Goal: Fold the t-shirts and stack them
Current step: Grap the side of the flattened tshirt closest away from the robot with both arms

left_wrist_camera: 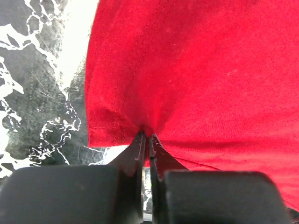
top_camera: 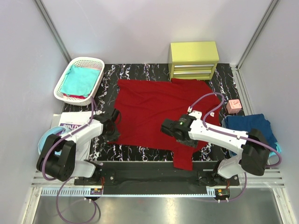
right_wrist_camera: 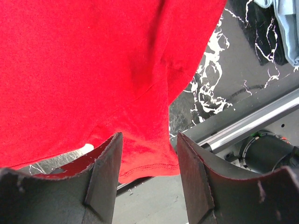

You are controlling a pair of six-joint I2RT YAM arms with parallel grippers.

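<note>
A dark red t-shirt (top_camera: pixel 154 107) lies spread flat on the black marbled mat (top_camera: pixel 135 72), with one sleeve (top_camera: pixel 184 157) hanging over the front edge. At the shirt's left edge my left gripper (top_camera: pixel 113 122) is shut, and the left wrist view shows its fingertips (left_wrist_camera: pixel 145 136) pinching a fold of the red cloth (left_wrist_camera: pixel 196 70). My right gripper (top_camera: pixel 166 128) hovers open over the shirt's lower right part. In the right wrist view the stitched sleeve hem (right_wrist_camera: pixel 149 163) lies below its spread jaws (right_wrist_camera: pixel 148 140), apart from them. A teal t-shirt (top_camera: pixel 81 79) fills the basket; a navy one (top_camera: pixel 250 125) lies at the right.
A white lattice basket (top_camera: pixel 63 81) stands back left, and a yellow drawer unit (top_camera: pixel 194 59) at the back centre. A small pink block (top_camera: pixel 233 106) sits beside the navy shirt. Light blue cloth (right_wrist_camera: pixel 287 28) lies at the right edge. A printed white book (top_camera: pixel 70 126) lies by the left arm.
</note>
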